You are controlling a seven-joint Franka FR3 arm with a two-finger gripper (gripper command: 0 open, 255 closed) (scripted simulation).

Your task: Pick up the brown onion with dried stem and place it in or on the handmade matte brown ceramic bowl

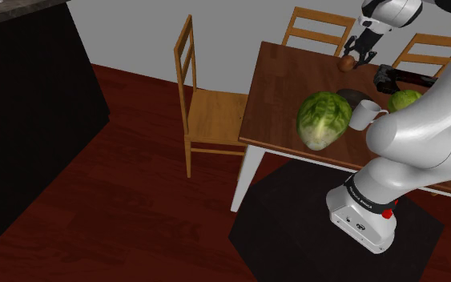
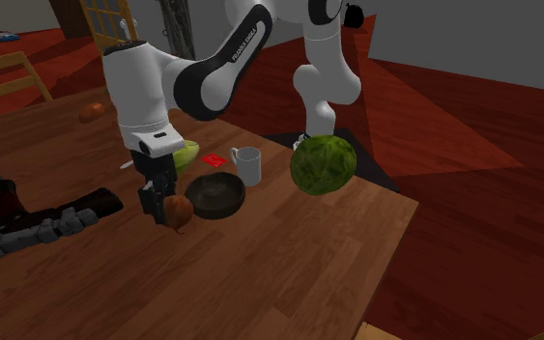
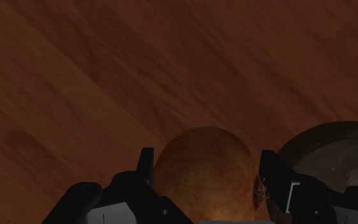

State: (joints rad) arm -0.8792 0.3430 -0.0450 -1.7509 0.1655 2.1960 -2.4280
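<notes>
Onion [image 3: 206, 175] in jaws (beside bowl [image 2: 216, 196])

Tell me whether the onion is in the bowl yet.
Out. The brown onion is clasped in the pincer, beside the dark bowl, which is empty.

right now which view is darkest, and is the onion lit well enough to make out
wrist view is dimmest: the table reads dark, yet the onion in the end effector shows clear orange; shoulder view has a near-black cabinet at its left but a bright lettuce; second exterior view is evenly lit.
</notes>
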